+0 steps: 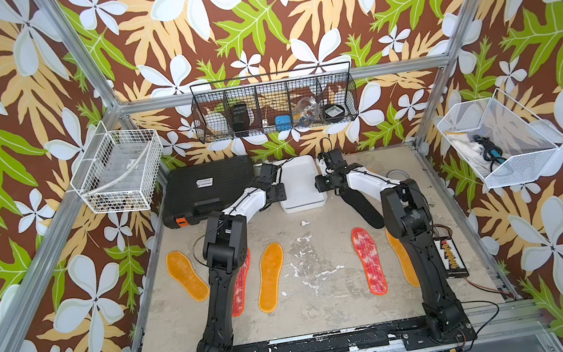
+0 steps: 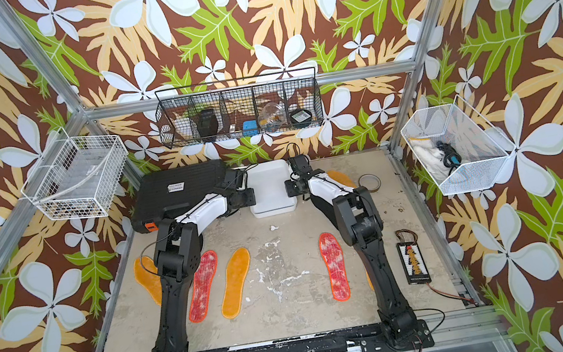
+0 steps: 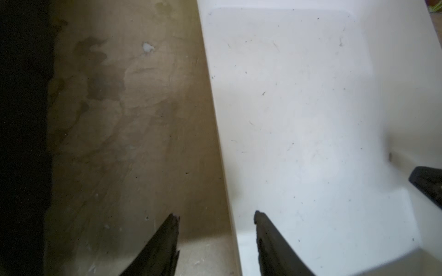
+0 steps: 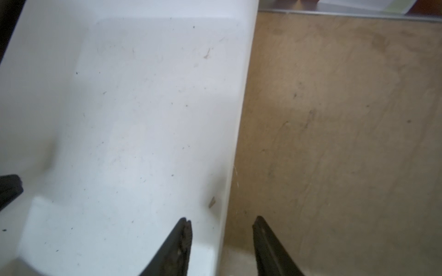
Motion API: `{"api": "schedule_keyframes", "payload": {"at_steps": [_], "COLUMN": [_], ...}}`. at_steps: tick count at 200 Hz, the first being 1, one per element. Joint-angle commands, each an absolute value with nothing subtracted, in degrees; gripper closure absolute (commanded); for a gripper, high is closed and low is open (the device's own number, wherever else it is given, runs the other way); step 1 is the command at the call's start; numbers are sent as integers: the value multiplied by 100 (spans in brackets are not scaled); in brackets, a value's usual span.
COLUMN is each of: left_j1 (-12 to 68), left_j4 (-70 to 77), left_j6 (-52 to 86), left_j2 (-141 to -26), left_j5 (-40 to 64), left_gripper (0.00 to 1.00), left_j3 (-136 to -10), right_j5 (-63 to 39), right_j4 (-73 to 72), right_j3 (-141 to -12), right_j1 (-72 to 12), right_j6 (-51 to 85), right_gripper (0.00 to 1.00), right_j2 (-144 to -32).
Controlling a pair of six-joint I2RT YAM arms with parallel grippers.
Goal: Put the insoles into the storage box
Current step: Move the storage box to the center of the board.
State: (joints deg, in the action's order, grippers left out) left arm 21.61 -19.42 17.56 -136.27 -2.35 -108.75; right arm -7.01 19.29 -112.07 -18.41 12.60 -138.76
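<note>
The storage box (image 1: 304,202), a shallow white tray, stands at the back middle of the table. Its floor (image 3: 311,107) is bare in both wrist views. My left gripper (image 1: 280,184) (image 3: 216,215) straddles its left wall, open, one finger inside and one outside. My right gripper (image 1: 322,174) (image 4: 222,218) straddles the right wall the same way, open. Insoles lie flat on the table: orange ones (image 1: 187,276) (image 1: 270,276), a red-white one (image 1: 369,260), another red-white one (image 2: 204,287) beside the left arm, and a black one (image 1: 361,206) under the right arm.
A black hard case (image 1: 206,192) sits just left of the box. White wire baskets (image 1: 118,172) (image 1: 496,143) hang at both sides and a black wire basket (image 1: 274,105) hangs on the back wall. A tape roll (image 2: 369,182) and a circuit board (image 1: 449,257) lie at the right.
</note>
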Motion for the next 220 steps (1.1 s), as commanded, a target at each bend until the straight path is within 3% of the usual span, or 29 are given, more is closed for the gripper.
{"api": "schedule_keyframes", "payload": {"at_steps": [1,37,100,170,220], "left_j1": [2180,2213,2681,3561,4075], "left_j4": [-1953,-1967,-2084,-1417,-980], "left_j6": [1652,1746,2167,2880,3513], "left_j2": [-13627,-13331,-11629,-9006,-8181], "left_j5": [-224,-147,-439,-842,-977], "left_gripper": [52,84,87,85,85], "left_j3": [-10898,-10741,-9245,-5362,-3886], "right_j5": [-642,-634,-364,161,879], "right_j4": [1936,2196,2199,931,384], "right_j3": [-11194,-10942,-8800,-4437,-2933], "right_j1": [-1888,-1971,-2452,-3715,-4786], "right_j6": [1178,1318,2036,3686,4937], "right_gripper": [63,100,100,100,98], "right_j2": [-13815,-13369,-11216,-8193,-7359]}}
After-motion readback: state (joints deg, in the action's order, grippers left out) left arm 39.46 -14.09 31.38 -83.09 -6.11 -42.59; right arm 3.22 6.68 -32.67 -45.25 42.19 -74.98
